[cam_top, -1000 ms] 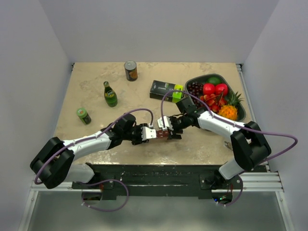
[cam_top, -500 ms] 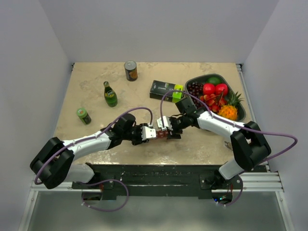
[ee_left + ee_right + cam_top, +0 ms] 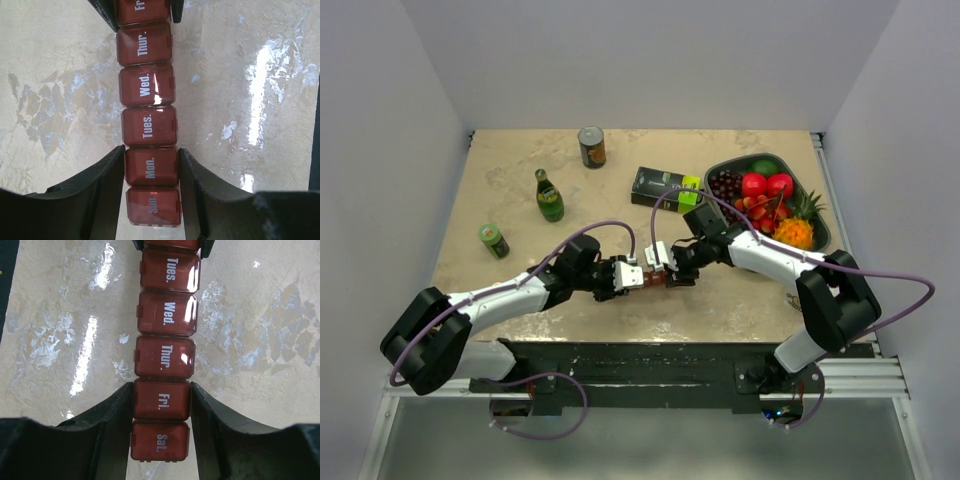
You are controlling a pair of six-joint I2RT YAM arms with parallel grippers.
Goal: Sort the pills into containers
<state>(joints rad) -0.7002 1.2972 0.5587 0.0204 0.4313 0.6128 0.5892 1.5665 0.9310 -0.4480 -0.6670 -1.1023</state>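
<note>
Containers (image 3: 148,122): dark red translucent strip, white weekday labels

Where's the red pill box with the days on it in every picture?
Top external: pill box, tiny, low centre, between left gripper and right gripper.
Left wrist: pill box runs up the middle, Sun. nearest, fingers either side of Mon.
Right wrist: up the middle, Sat. nearest, fingers either side of Fri.
Shared landmark: Wed. lid in both wrist views; beige table in all.
</note>
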